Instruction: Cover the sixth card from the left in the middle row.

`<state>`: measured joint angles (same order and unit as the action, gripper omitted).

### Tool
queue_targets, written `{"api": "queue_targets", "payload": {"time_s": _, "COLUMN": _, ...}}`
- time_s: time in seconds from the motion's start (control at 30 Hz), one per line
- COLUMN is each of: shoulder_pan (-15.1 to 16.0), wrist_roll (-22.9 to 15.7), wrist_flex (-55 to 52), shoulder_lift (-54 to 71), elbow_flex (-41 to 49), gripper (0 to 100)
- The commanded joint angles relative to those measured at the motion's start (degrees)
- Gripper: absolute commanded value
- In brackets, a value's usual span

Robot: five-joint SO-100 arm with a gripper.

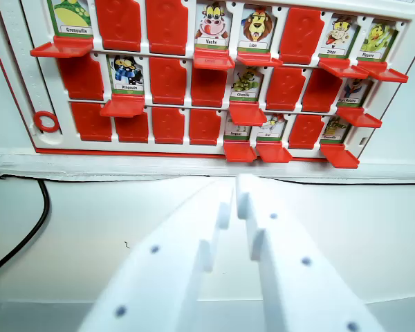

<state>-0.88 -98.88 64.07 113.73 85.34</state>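
Observation:
A red and white flip-card board (124, 153) stands across the top of the wrist view, with three rows of cards. In the middle row, Pingouin (127, 75), Chenille (245, 84) and the far right card (353, 91) show their pictures, with their red flaps down. The sixth place from the left (285, 87) shows only a red back, as does the seventh (321, 90). My gripper (234, 188) is white and shut with nothing between its fingers. It sits well above the table, back from the board.
A black cable (29, 232) curves over the white table at the left. A red ring (46, 122) sits on the board's left edge. Open red flaps (273, 151) stick out toward me along the bottom row.

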Motion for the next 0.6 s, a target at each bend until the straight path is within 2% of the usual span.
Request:
{"api": "queue_targets", "payload": {"time_s": 0.0, "shoulder_pan": 0.09, "wrist_roll": 1.58, "wrist_flex": 0.09, "shoulder_lift": 5.19, "elbow_flex": -6.15, "gripper": 0}}
{"api": "queue_targets", "payload": {"time_s": 0.57, "shoulder_pan": 1.85, "wrist_roll": 3.69, "wrist_flex": 0.18, "shoulder_lift": 5.80, "elbow_flex": -5.54, "gripper": 0}}
